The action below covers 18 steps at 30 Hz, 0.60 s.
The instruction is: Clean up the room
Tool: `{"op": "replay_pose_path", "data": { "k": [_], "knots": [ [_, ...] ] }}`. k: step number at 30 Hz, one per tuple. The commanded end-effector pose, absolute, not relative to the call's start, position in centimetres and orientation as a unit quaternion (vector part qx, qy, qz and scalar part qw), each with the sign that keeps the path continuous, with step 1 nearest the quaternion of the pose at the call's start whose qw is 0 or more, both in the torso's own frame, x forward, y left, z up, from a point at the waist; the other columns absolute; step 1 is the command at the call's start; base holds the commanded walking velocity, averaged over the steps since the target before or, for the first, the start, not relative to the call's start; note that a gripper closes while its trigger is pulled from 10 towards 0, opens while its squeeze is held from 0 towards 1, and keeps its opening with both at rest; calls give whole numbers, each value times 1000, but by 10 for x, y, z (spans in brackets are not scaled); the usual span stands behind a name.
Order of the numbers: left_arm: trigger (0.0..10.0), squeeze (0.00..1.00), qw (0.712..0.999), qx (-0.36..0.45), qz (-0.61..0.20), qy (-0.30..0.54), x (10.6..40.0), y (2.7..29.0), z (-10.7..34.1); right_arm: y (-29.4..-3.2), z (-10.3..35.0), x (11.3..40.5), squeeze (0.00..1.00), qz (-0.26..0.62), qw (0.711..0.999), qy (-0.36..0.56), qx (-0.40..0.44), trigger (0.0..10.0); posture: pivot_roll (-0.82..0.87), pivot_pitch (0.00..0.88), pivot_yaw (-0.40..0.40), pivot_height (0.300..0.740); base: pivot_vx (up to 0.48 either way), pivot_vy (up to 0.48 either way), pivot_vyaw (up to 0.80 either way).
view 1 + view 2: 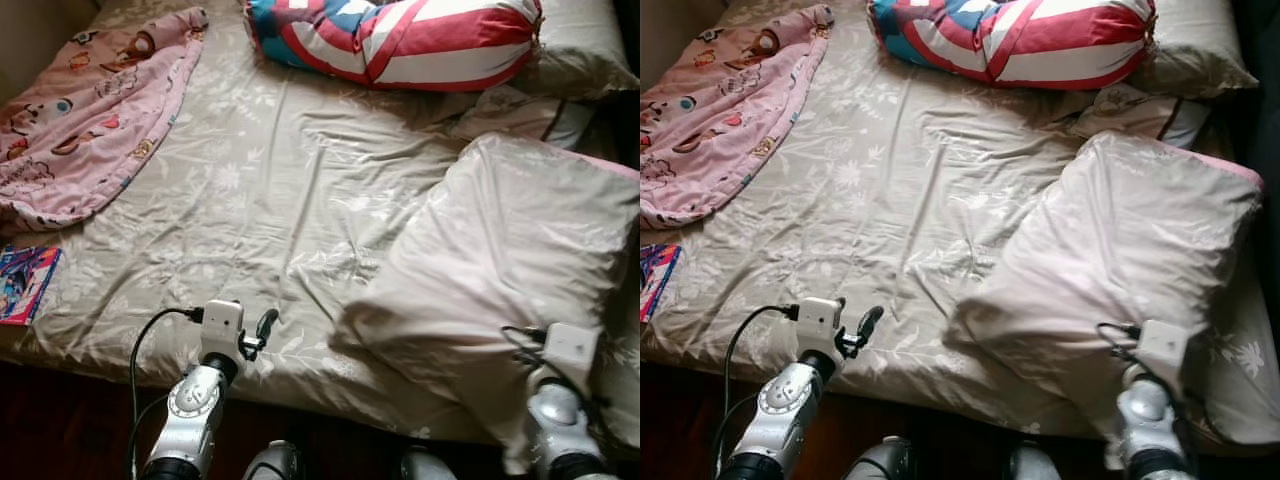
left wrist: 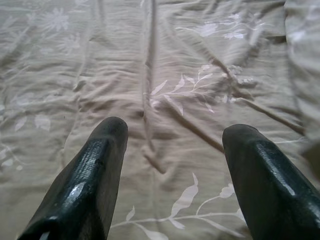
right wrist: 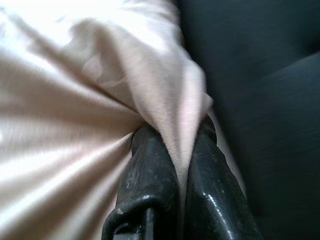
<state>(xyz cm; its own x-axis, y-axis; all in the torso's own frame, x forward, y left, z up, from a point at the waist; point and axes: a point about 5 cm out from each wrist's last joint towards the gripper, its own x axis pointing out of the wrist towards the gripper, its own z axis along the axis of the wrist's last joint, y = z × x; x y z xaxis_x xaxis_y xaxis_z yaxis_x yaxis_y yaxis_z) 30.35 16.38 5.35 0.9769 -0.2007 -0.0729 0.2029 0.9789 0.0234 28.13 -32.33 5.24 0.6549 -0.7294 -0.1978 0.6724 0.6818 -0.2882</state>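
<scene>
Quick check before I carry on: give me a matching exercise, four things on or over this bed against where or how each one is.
Things:
1. pale pink-beige blanket
2. pink cartoon-print blanket
3. red, white and blue striped bolster
4. left hand

States:
A. open over the beige floral sheet
B. at the head of the bed
C. pinched by the right hand
D. bunched on the robot's left

Pairs: 1-C, 2-D, 3-B, 4-A
</scene>
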Motion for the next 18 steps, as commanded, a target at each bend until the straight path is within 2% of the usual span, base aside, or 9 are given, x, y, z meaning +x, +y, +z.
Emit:
{"op": "replay_pose_path", "data": {
  "k": [1, 7, 14, 15, 18],
  "knots": [
    [10000, 0, 994, 12, -90, 55, 297, 170, 43, -346, 82, 285, 0, -438, 888, 94, -101, 0, 3, 264, 33, 740, 0, 0, 0],
    [10000, 0, 994, 9, -89, 56, 297, 171, 41, -377, 109, 276, 0, -502, 853, 69, -124, 0, -6, 263, 33, 740, 0, 0, 0],
    [10000, 0, 994, 6, -89, 59, 297, 172, 39, -382, 108, 273, 0, -504, 851, 83, -124, 0, -7, 266, 34, 740, 0, 0, 0],
    [10000, 0, 994, 6, -88, 59, 297, 173, 38, -378, 105, 273, 0, -502, 851, 90, -122, 10000, -4, 267, 35, 740, 0, 0, 0],
    [10000, 0, 994, 6, -88, 60, 297, 174, 38, -374, 101, 274, 0, -501, 854, 87, -111, 10000, 0, 268, 38, 740, 0, 0, 0]
  ]
}}
